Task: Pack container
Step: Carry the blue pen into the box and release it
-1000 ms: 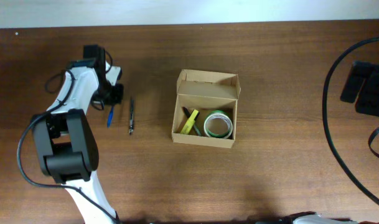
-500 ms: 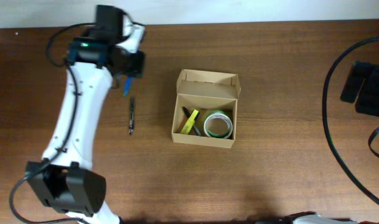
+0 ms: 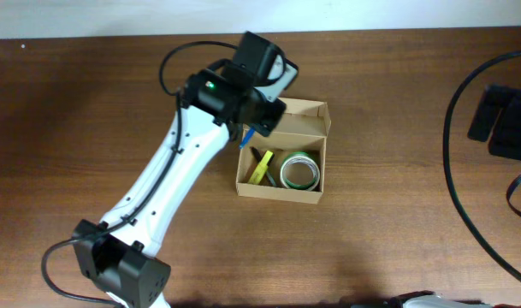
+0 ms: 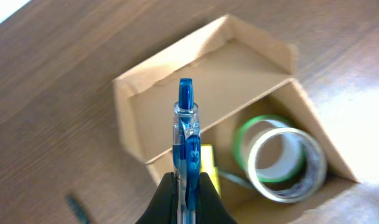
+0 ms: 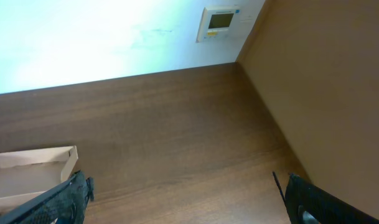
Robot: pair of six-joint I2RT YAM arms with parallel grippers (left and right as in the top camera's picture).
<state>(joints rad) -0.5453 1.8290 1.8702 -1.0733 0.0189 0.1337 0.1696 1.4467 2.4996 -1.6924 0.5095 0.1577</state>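
Above the open container (image 3: 280, 195), left fingers (image 4: 177, 194) clamped on a blue pen (image 4: 185, 124), right fingers (image 5: 63, 202) spread wide, empty

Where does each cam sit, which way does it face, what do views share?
Overhead: fixed above the table, facing straight down; shows the left arm reaching to the container, left claw shut on a blue pen.
Left wrist: on the left arm, looking down along the pen into the open container at a green tape roll; own claw tips at bottom.
Right wrist: high over the table, facing a wall panel; right claw open, fingers in both lower corners.
Shared: overhead and left wrist both show pen, container, tape roll.
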